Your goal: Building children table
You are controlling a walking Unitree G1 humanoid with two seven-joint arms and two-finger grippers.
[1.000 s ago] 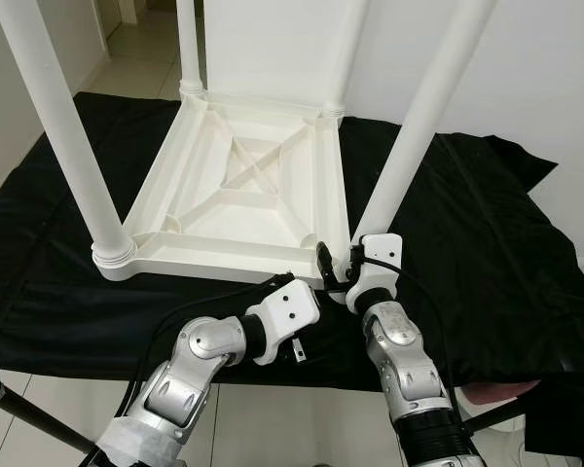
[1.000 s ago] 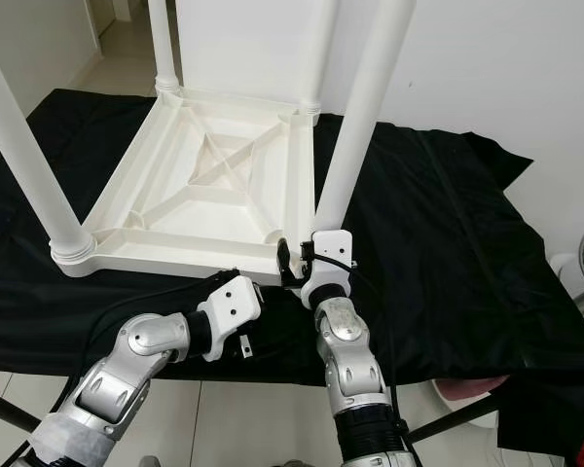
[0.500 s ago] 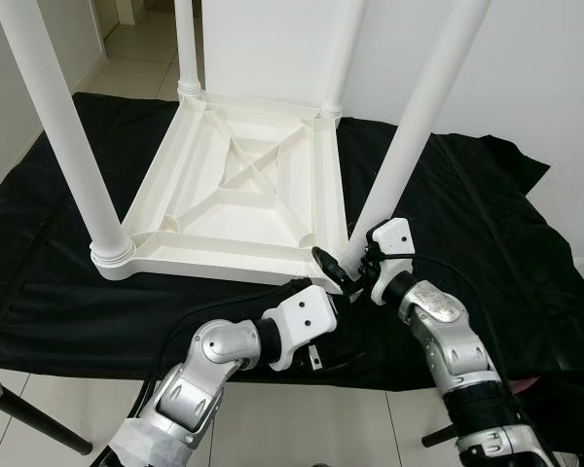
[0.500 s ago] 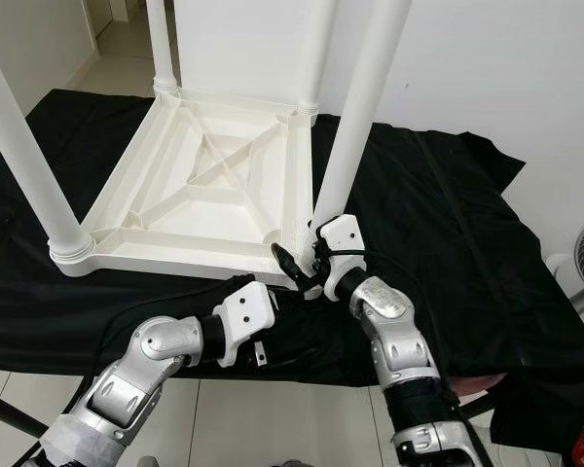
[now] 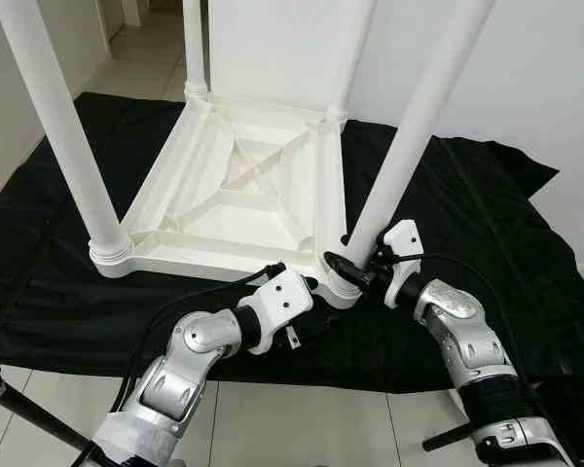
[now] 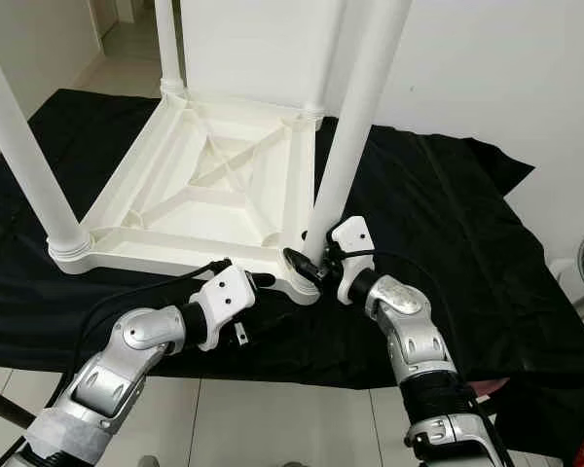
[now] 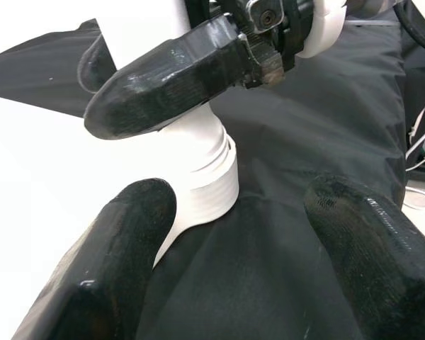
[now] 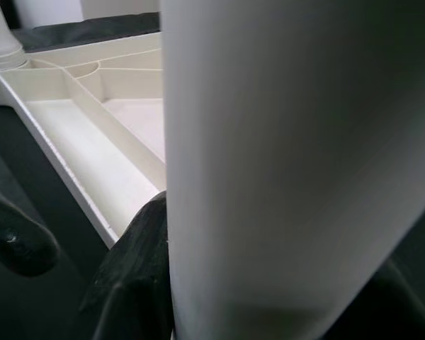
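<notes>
On a black-draped counter [image 5: 487, 224], the upturned white children's table [image 5: 243, 199] has four legs standing. The right tool [image 5: 348, 269] clamps the near-right leg [image 5: 409, 146] just above its socket; the left tool [image 7: 234, 234], fingers spread, waits beside that socket, gripping nothing.

A home, by the look of it; pale tiled floor [image 5: 39, 409], plain white walls [image 6: 487, 68]; a hallway [image 5: 151, 29] opens behind.
</notes>
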